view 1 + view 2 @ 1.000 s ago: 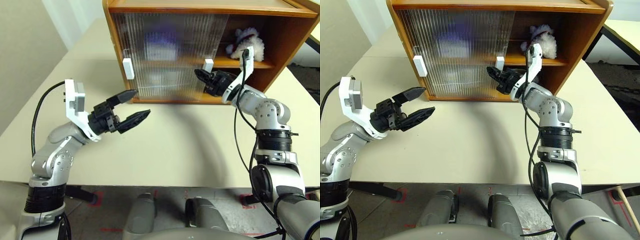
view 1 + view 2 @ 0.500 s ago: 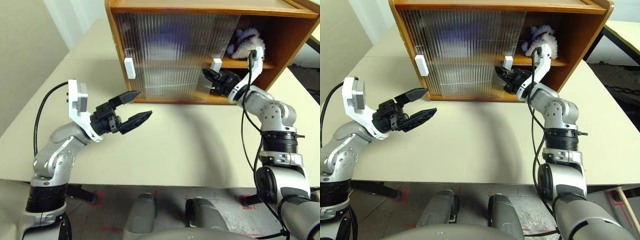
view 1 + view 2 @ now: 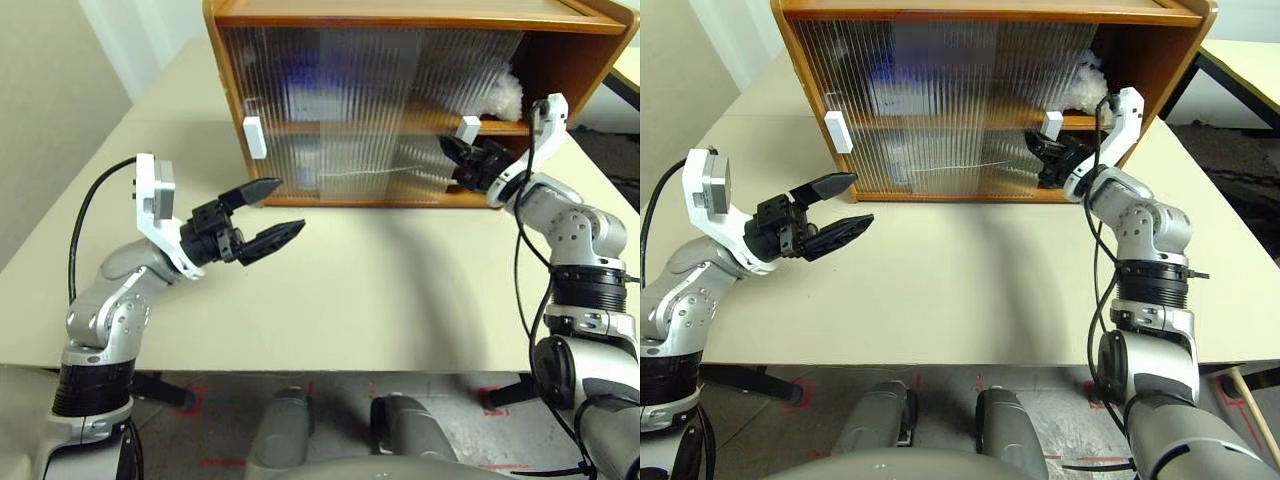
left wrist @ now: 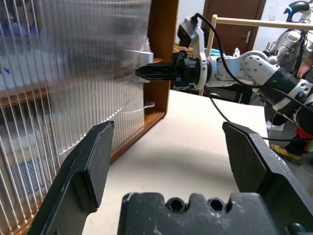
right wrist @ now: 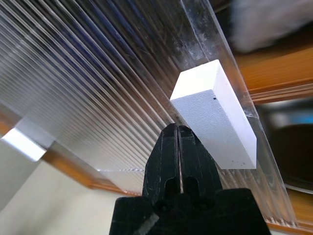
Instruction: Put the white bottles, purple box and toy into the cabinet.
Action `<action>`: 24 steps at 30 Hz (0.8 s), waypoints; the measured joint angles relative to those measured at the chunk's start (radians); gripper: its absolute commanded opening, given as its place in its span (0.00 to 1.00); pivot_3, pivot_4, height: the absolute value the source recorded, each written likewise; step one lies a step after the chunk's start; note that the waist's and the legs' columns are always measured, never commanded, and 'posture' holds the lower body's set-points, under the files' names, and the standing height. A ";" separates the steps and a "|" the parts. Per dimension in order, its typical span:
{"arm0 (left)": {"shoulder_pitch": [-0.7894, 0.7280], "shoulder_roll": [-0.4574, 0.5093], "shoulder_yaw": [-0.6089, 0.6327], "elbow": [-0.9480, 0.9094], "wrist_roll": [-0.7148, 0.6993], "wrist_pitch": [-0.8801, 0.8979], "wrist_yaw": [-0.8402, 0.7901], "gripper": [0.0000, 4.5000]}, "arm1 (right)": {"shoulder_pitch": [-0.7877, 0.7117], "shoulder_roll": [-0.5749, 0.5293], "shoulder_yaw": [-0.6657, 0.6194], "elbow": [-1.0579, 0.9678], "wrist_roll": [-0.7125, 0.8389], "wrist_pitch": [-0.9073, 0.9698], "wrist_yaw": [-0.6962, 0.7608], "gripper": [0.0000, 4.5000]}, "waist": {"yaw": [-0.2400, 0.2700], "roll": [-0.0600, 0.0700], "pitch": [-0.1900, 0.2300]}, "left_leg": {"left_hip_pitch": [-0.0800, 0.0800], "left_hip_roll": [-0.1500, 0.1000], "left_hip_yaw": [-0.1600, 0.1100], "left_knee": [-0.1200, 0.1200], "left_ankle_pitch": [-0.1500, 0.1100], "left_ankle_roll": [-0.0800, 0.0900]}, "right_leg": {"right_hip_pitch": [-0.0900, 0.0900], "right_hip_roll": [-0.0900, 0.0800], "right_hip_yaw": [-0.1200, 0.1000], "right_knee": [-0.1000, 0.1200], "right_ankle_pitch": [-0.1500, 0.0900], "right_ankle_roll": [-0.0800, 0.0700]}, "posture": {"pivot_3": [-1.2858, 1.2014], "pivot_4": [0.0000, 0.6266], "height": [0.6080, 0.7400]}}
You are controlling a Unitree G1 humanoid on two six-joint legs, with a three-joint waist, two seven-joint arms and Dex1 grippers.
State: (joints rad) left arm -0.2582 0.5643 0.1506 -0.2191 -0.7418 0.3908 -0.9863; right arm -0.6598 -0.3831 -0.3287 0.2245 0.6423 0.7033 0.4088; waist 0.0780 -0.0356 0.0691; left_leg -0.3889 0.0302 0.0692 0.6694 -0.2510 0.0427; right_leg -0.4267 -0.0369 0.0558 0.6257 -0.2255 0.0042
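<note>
The right gripper (image 5: 177,134), fingers pressed together and holding nothing, has its tips against the white block handle (image 3: 468,130) of the right sliding door (image 3: 440,110) of the cabinet (image 3: 300,10), near the cabinet's right end. A narrow gap at that end shows the toy (image 3: 505,97) on the inner shelf. The purple box (image 3: 310,92) and white bottles (image 3: 310,165) show blurred behind the ribbed doors, box above the shelf, bottles below. The left gripper (image 3: 268,210) hovers spread wide and empty over the table (image 3: 380,290), before the cabinet's left end.
</note>
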 measured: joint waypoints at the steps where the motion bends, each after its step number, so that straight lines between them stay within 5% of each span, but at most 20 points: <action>1: -0.001 0.000 -0.001 0.003 0.001 0.000 -0.002 1.00 | 0.003 -0.004 -0.001 -0.001 -0.001 -0.005 0.000 0.01 | -0.004 0.000 0.000 | 0.000 0.000 0.000 0.000 0.000 0.000 | 0.000 0.000 0.000 0.000 0.000 0.000 | 0.58 0.05 1.00; 24: -0.051 -0.015 -0.017 0.076 0.035 -0.014 -0.053 1.00 | -0.023 -0.122 -0.015 0.187 -0.123 -0.207 0.009 0.01 | -0.060 0.000 -0.001 | 0.001 0.000 0.001 0.000 0.000 0.000 | 0.000 0.001 0.002 0.000 0.001 0.000 | 0.58 0.03 1.00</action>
State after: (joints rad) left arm -0.3092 0.5492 0.1334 -0.1432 -0.7069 0.3767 -1.0395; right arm -0.6830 -0.5056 -0.3441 0.4113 0.5195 0.4960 0.4174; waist 0.0180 -0.0359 0.0680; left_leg -0.3884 0.0298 0.0701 0.6696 -0.2507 0.0429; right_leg -0.4265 -0.0360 0.0582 0.6261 -0.2244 0.0046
